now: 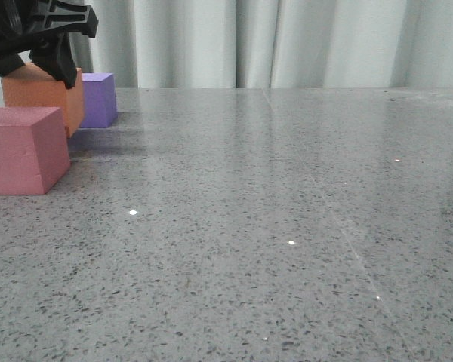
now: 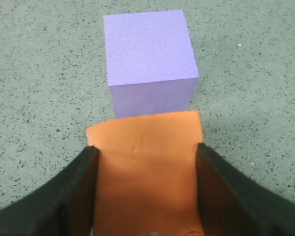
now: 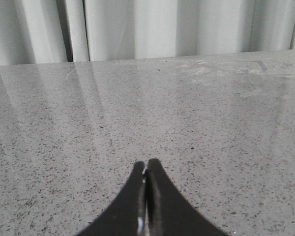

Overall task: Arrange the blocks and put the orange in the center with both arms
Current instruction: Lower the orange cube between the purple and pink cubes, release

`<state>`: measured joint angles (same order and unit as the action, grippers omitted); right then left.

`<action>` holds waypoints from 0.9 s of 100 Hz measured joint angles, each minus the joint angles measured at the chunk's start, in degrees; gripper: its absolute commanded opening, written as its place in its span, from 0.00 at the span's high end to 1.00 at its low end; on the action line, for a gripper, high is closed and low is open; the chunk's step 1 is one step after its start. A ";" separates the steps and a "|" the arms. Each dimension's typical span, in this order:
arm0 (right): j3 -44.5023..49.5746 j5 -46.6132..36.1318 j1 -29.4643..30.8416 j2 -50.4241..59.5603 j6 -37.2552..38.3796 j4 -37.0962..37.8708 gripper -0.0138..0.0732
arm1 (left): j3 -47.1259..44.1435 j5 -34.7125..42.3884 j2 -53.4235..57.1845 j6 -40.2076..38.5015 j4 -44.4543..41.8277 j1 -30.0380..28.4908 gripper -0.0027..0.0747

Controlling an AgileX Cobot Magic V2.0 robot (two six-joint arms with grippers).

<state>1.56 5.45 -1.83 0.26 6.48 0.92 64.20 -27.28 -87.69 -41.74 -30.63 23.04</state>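
Left gripper (image 2: 146, 189) fingers clamped on the orange cube (image 2: 146, 162), one on each side, and it sits just in front of the purple cube (image 2: 150, 61). The pink-red cube (image 1: 24, 149) stands nearest the camera. Right gripper (image 3: 146, 196) fingertips pressed together over bare speckled table (image 3: 211, 147).
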 measured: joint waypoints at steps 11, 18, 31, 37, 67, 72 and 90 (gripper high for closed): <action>0.00 0.00 0.00 0.00 0.00 0.00 0.92 | 0.00 0.13 -0.79 0.00 0.42 0.00 0.69; 0.00 0.00 0.00 0.00 0.00 0.00 0.92 | 0.00 0.37 -1.30 0.00 1.14 0.00 0.69; 0.00 0.00 0.00 0.00 0.00 0.00 0.92 | 0.00 1.39 -1.44 0.00 2.20 0.00 0.69; 0.00 0.00 0.00 0.00 0.00 0.00 0.92 | 0.00 1.65 -1.54 0.00 2.32 0.00 0.69; 0.00 0.00 0.00 0.00 0.00 0.00 0.92 | 0.00 1.65 -1.54 1.97 3.22 0.00 0.65; 0.00 0.00 0.00 0.00 0.00 0.00 0.92 | 0.00 1.65 -1.54 2.19 3.30 0.00 0.65; 0.00 0.00 0.00 0.00 0.00 0.00 0.92 | 0.00 0.97 -1.54 2.30 3.43 0.00 0.65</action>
<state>1.56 5.45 -1.83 0.26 6.48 0.92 64.20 -26.31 -89.23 -39.44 -27.20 23.04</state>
